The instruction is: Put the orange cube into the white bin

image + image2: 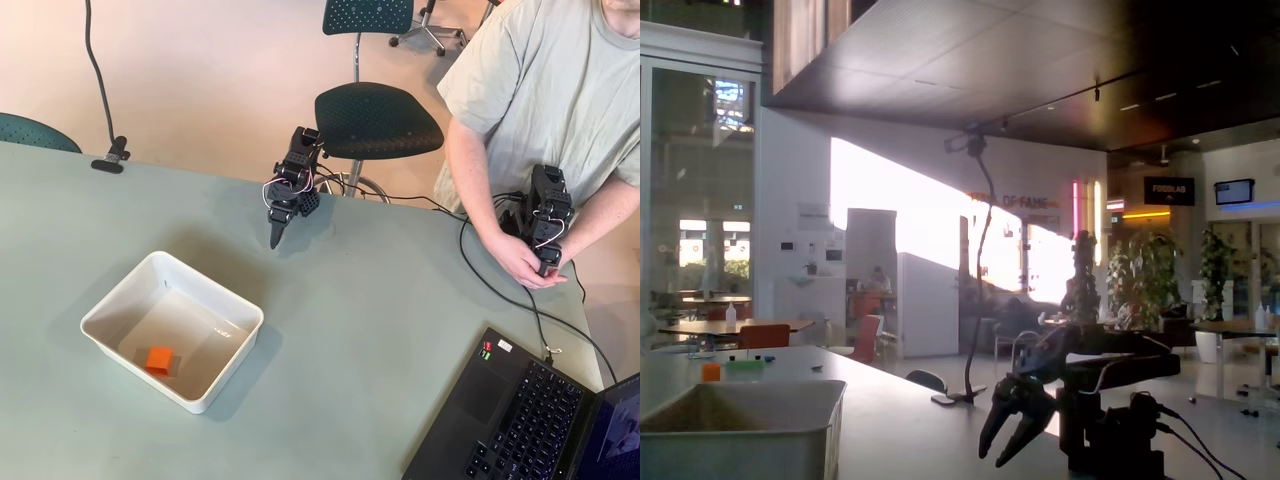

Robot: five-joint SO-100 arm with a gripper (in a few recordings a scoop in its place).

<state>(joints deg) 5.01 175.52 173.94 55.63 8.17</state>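
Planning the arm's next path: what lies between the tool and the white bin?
In the overhead view, just bare table separates the tool from the white bin; the orange cube already sits inside it.

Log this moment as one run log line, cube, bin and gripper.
orange cube: lying inside white bin | gripper: open, empty, away from the bin | task state: cube in bin

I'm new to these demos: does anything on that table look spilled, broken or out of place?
Nothing stands out. The cube lies inside the bin, which sits flat on the table. The gripper is apart from the bin, holding nothing, jaws slightly parted in the fixed view. No spill or damage shows.
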